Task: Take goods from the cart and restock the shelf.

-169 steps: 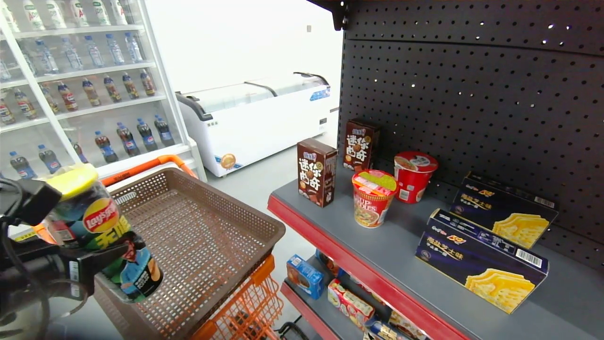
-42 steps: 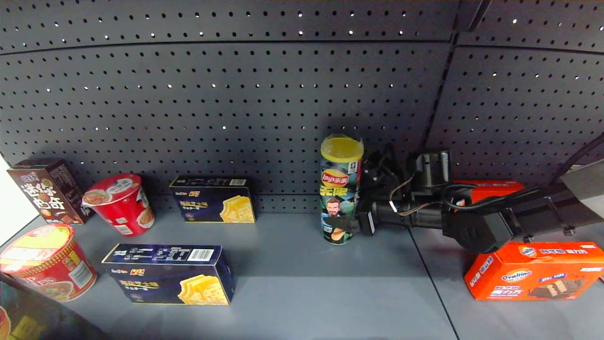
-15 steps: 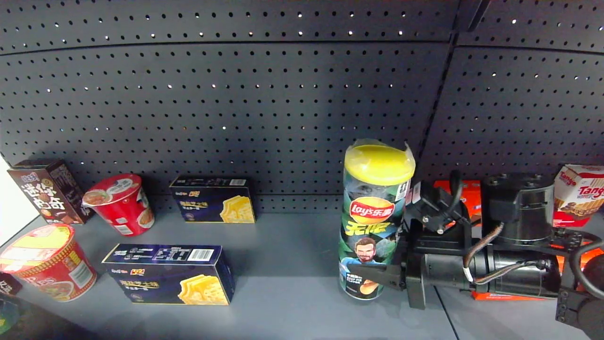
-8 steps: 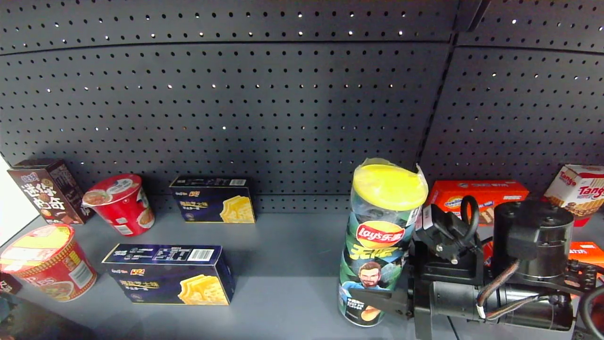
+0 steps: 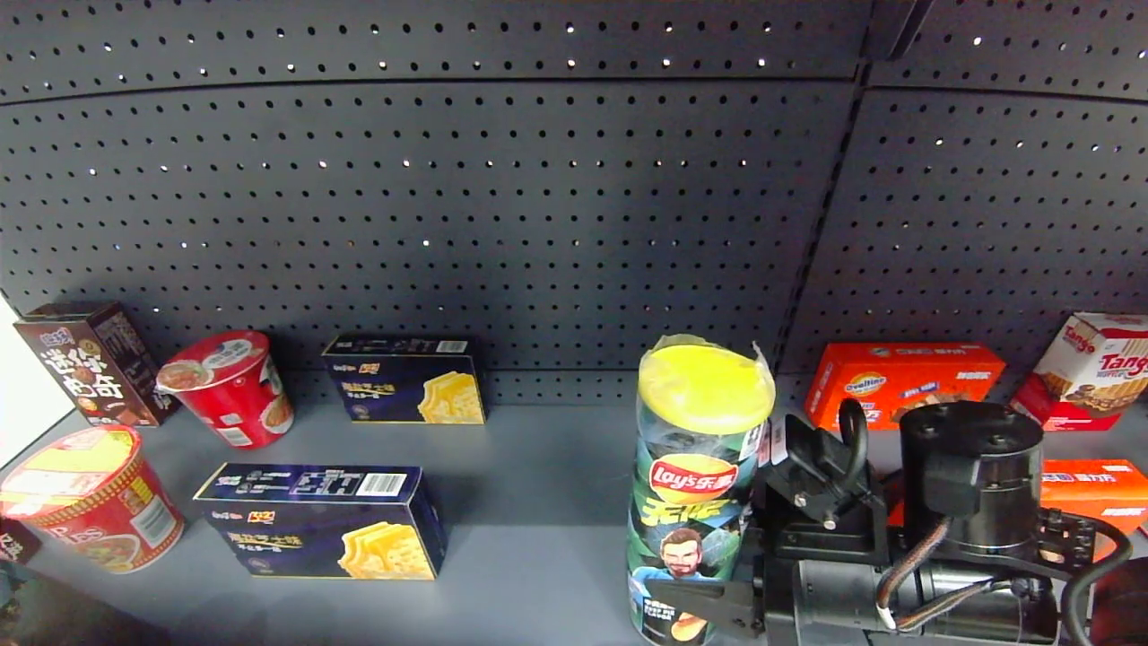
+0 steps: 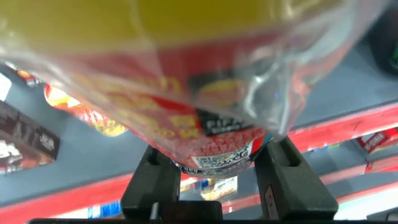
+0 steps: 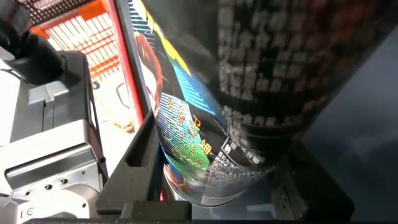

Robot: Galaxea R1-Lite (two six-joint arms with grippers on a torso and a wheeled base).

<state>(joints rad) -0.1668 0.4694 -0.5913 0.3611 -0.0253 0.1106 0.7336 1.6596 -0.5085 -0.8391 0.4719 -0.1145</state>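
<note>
Right gripper [image 5: 695,592] jaws clamp the can [image 5: 695,484] low down. Keep it upright, set flat on shelf [image 5: 538,502] (bare patch), then let go. Left gripper [image 6: 217,177] jaws hold a second chips can w/ wrap.

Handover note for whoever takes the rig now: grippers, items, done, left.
Right gripper: shut on the chips can, upright at the shelf front, right of the blue boxes; its base is cut off, so contact is unclear.
Left gripper: shut on a second chips can, near the shelf's red edge.
Done: neither item released.
Left: place and release the can, then shelve the second can.
</note>
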